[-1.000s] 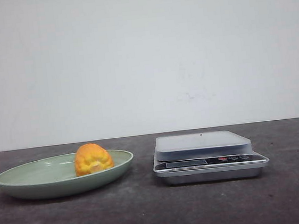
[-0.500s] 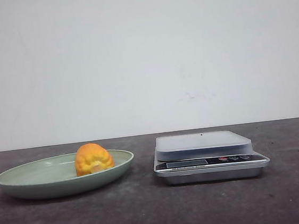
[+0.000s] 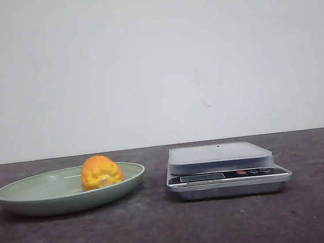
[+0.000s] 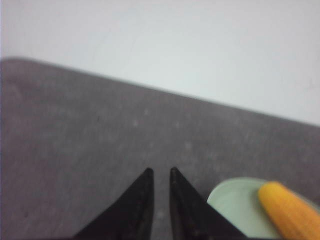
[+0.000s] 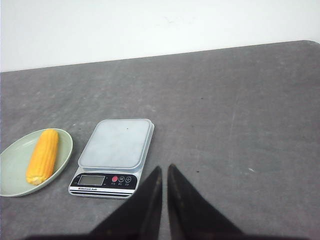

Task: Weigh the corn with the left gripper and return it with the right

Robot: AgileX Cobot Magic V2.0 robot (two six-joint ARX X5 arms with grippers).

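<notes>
- The corn [image 3: 100,172] is lying in the pale green plate [image 3: 19,197] on the dark tabletop [image 3: 162,232], just beside the scale [image 3: 225,173], whose platform is sitting bare.
- Risk, as I judge it: the cob is looking rounded, so a pinch off its middle could be rolling it along the shallow plate or tipping the plate's rim.
- The left pincer [image 4: 159,172] is hanging over bare tabletop, aimed beside the plate, fingers nearly together and gripping nothing; it would need opening before a grasp.
- The right pincer [image 5: 164,169] is hovering high on the near side of the scale, fingers almost closed, also carrying nothing.
</notes>
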